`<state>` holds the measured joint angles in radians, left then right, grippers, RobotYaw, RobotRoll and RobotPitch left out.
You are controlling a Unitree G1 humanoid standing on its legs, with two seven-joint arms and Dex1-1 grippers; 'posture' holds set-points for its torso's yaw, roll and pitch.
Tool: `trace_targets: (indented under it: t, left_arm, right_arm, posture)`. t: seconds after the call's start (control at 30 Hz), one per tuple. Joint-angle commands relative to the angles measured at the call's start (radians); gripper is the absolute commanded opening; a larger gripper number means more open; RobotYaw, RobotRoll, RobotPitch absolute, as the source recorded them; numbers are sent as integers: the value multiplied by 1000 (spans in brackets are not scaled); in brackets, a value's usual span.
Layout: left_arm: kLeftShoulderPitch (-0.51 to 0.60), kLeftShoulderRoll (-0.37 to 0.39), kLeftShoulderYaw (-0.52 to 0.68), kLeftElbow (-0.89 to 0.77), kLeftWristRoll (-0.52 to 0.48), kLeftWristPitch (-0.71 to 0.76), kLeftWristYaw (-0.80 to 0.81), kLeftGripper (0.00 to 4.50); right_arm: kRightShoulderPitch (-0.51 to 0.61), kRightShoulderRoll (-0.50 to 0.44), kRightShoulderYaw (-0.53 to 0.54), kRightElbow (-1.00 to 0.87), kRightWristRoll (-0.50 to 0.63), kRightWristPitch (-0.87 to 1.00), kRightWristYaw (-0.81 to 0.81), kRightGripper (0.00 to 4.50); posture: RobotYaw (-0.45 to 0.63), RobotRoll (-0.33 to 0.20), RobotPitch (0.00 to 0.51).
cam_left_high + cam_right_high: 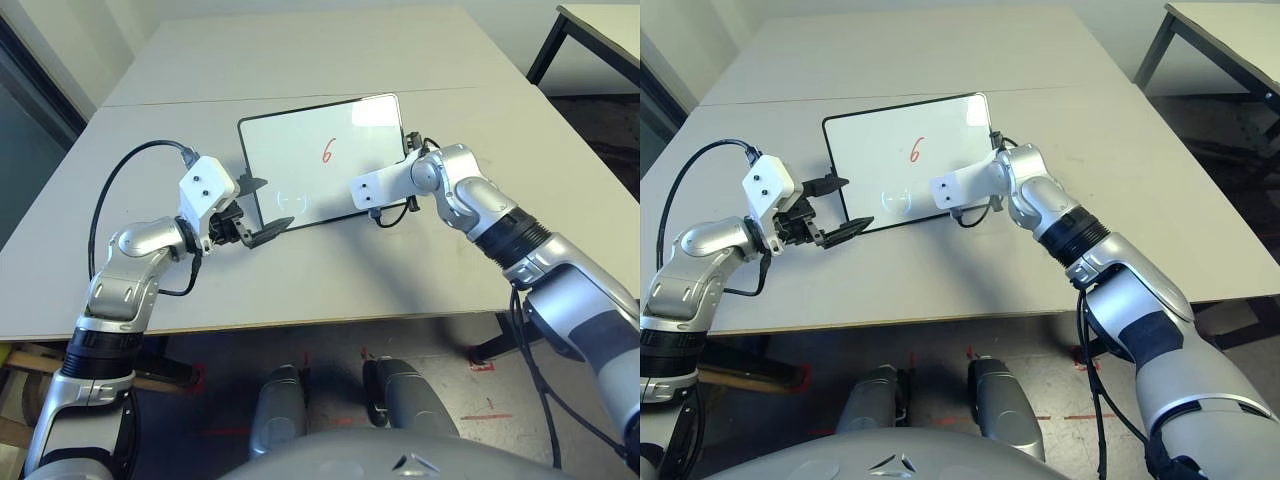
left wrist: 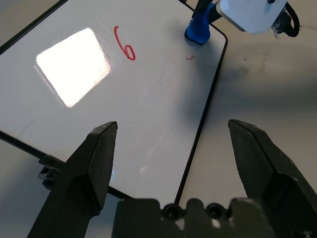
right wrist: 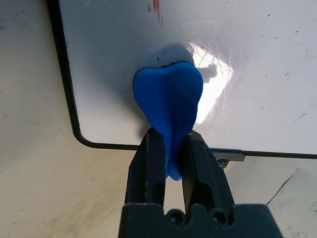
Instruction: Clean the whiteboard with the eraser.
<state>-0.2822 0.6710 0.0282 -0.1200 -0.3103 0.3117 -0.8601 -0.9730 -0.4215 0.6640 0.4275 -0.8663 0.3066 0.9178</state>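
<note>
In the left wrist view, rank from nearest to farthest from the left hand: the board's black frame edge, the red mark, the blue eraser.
From the left hand:
1. Whiteboard frame edge, running between its open fingers.
2. Red mark, mid-board.
3. Eraser, at the far corner, held by the right hand.

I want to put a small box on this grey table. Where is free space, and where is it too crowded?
Free: the grey table beyond the black-framed whiteboard's far edge, and the strip in front of its near edge. Crowded: the board's near corners, where the open left gripper straddles one and the right gripper presses the blue bone-shaped eraser on the other.
</note>
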Motion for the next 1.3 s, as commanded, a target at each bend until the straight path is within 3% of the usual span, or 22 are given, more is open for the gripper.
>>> trace_targets:
  t: [0.03, 0.33, 0.5, 0.93, 1.3]
  left_arm:
    - [-6, 15, 17, 17, 10, -11, 0, 4500]
    - [-22, 30, 32, 43, 12, -23, -2, 4500]
    - [-38, 39, 36, 65, 23, -35, 0, 4500]
    - [-51, 55, 47, 101, 63, -68, 26, 4500]
    - [-25, 52, 48, 68, 62, -55, 48, 4500]
  right_arm:
    - [-22, -16, -18, 15, 1, 4, 19, 275]
    - [-145, -51, -72, -48, 45, -30, 107, 270]
    - [-218, -15, -74, -6, 53, -61, 92, 269]
    - [-358, 177, -20, 387, 36, -193, -101, 268]
    - [-432, 243, 26, 628, 24, -255, -194, 267]
  posture:
    - [-58, 0, 79]
    - [-67, 0, 76]
    - [-72, 0, 70]
    - [-40, 0, 67]
    - [-29, 0, 72]
